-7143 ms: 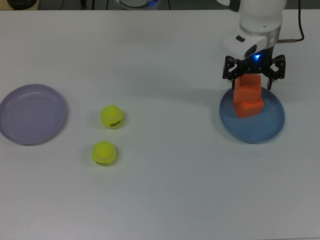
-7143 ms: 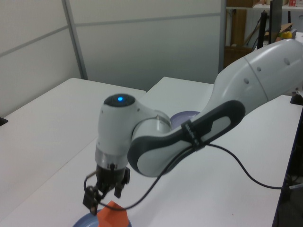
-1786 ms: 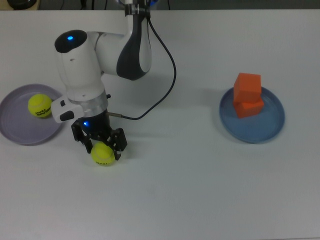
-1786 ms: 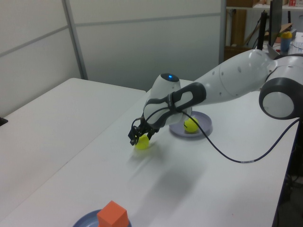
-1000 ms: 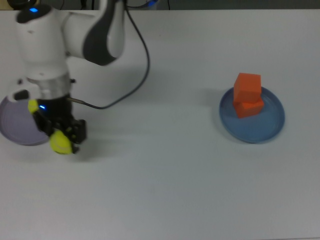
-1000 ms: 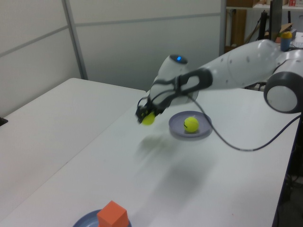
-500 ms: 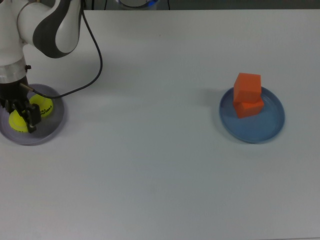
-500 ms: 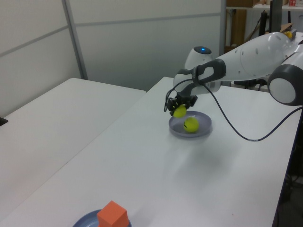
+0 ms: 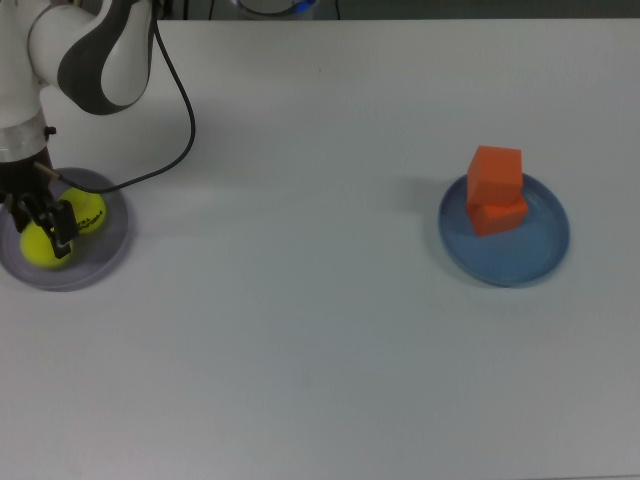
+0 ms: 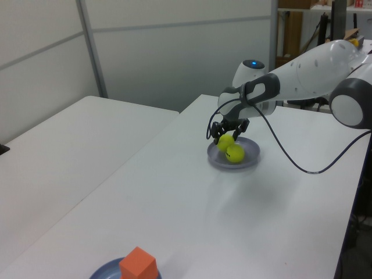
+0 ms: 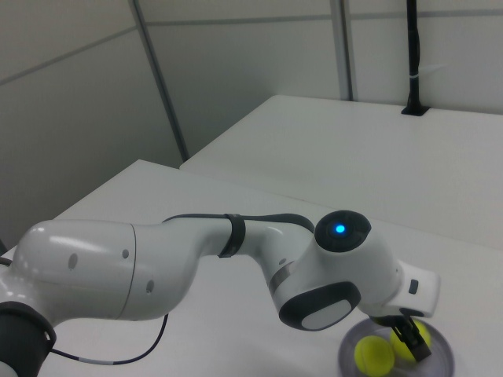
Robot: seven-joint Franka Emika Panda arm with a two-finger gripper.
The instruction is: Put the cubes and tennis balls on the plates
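Two tennis balls sit together on the lavender plate at the top view's far left. The nearer tennis ball lies between the fingers of the gripper, and the second tennis ball rests just beside it, toward the top view's right, the two touching or nearly so. We see the black fingers straddling the first ball from above, one on each side. Whether they press on the ball or stand just clear of it, we cannot tell from any of the three views.

In the left view the gripper hangs directly over the lavender plate, with one tennis ball at its tips and the other tennis ball in front of it on the plate. In the right view the arm's wrist, with a lit blue light, hides much of the gripper; below it we make out the plate and both balls side by side.

At the top view's right, well apart from the arm, the blue plate holds the two orange cubes. The upper cube is stacked on the lower cube, shifted toward the plate's back rim and overhanging it. The white table carries both plates, and a black cable loops from the arm across it.
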